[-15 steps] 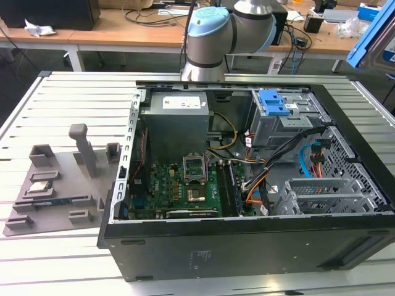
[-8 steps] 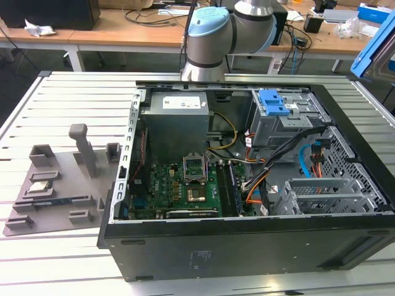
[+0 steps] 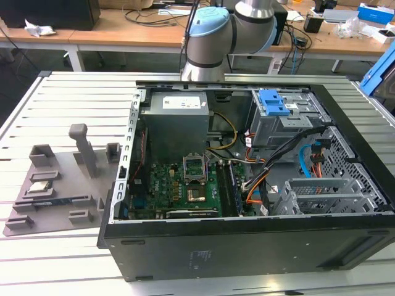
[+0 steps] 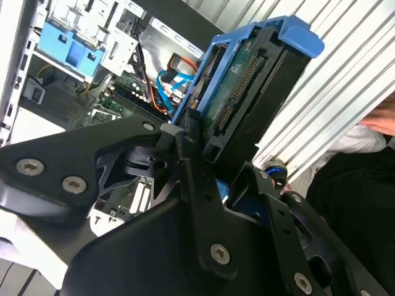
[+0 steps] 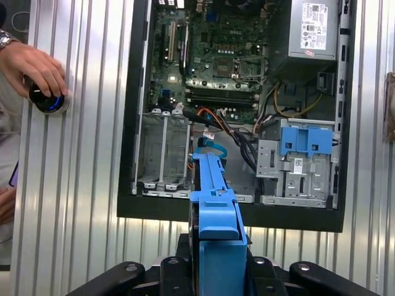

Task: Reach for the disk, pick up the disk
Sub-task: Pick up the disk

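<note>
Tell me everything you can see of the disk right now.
The disk, a flat rectangular hard drive in a bright blue plastic bracket, is clamped edge-on in the black gripper. In the second wrist view its green circuit-board underside and dark connector row show, with the blue bracket wrapping its end and edges. In the first wrist view it appears as a narrow blue strip held above the open black computer case, clear of the ribbed metal table. Only the gripper touches it.

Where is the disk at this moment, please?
In both wrist views the disk stands on edge in the gripper, lifted above the open computer case.
</note>
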Robot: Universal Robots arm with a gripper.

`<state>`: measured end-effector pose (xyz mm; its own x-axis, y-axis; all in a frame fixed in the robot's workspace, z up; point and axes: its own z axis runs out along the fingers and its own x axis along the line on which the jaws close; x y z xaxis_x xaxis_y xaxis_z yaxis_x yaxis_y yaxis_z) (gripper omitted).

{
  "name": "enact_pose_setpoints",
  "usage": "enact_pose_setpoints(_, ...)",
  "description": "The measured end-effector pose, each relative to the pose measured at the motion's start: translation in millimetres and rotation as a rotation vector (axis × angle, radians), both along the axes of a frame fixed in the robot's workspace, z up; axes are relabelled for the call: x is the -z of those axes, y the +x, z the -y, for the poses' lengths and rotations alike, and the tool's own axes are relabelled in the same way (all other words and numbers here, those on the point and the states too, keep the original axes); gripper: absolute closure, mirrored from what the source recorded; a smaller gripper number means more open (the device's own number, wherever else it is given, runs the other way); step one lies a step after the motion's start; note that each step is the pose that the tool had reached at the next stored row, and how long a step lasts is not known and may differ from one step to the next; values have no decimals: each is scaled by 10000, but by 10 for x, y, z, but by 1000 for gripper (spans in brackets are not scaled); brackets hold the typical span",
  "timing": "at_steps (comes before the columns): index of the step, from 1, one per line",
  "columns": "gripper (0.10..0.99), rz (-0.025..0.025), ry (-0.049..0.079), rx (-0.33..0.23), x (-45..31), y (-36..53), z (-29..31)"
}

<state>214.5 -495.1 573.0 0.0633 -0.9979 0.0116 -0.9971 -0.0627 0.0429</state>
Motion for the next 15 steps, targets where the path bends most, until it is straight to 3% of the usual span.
enact_pose_setpoints(5, 722, 0, 1, 0, 68, -7, 149)
enact_pose_setpoints(11, 722, 0, 3, 1, 123, -96, 221)
enact_pose_setpoints(15, 722, 0, 1, 0, 194, -165, 330)
